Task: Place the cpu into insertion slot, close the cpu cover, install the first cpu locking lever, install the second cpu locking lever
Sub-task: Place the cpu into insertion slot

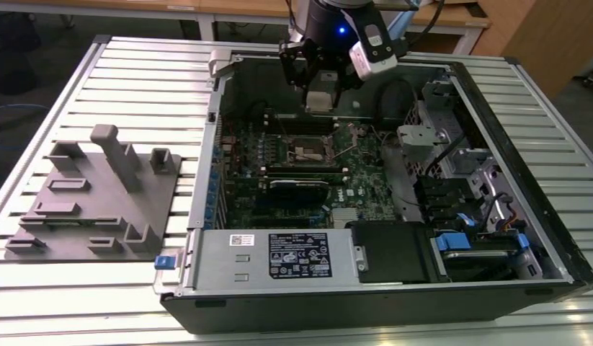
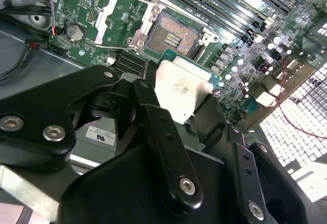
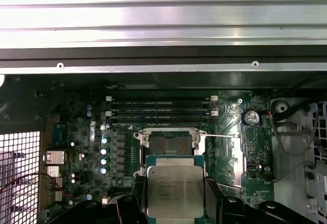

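1. Gripper (image 1: 320, 94): pinches the cpu (image 3: 174, 191) by two opposite edges, above the motherboard (image 1: 277, 169).
2. Insertion slot (image 3: 168, 144): dark centre exposed, near the held chip.
3. Cpu cover (image 2: 116, 24): swung open beside the slot.

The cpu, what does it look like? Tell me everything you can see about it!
The cpu is a small flat square chip with a dull silver metal lid, faint print on it and a green edge around it. The hand is shut on it, with black fingers pressing two opposite sides. It is held metal face up above the empty insertion slot, not yet in it.
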Motion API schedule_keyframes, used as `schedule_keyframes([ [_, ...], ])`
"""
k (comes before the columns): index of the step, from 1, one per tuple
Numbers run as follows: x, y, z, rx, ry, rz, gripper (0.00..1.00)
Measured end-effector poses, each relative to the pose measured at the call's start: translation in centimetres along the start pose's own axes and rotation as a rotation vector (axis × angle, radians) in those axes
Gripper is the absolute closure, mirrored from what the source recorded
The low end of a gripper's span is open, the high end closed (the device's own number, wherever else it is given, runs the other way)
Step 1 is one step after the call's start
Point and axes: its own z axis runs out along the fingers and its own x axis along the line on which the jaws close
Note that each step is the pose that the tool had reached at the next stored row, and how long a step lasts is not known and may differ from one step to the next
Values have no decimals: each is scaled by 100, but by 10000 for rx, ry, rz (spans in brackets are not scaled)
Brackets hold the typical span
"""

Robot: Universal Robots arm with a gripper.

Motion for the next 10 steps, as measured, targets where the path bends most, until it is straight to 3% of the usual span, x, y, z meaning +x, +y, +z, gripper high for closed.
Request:
schedule_keyframes([
  [10,-2,-9,101,-1,-10,-1,46],
])
